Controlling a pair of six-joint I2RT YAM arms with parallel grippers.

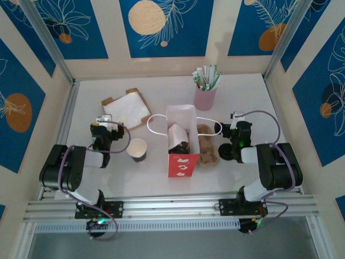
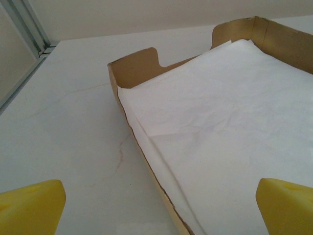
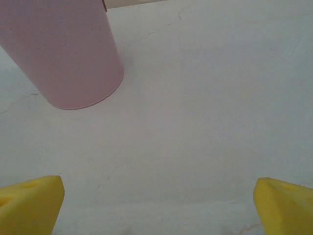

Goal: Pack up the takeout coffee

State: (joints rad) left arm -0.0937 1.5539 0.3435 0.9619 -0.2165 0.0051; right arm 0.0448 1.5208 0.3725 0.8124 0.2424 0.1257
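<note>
While the left gripper (image 2: 159,208) and right gripper (image 3: 159,203) gape empty, the coffee cup (image 1: 138,149) stands beside the bag (image 1: 182,141) toward the table's (image 1: 156,183) near edge; likely light and crushable, so pinch mid-wall gently.

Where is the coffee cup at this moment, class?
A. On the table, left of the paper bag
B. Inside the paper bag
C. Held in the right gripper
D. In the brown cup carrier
A: the top view shows the coffee cup standing upright and open on the table, left of the paper bag with a gap between them.
</note>
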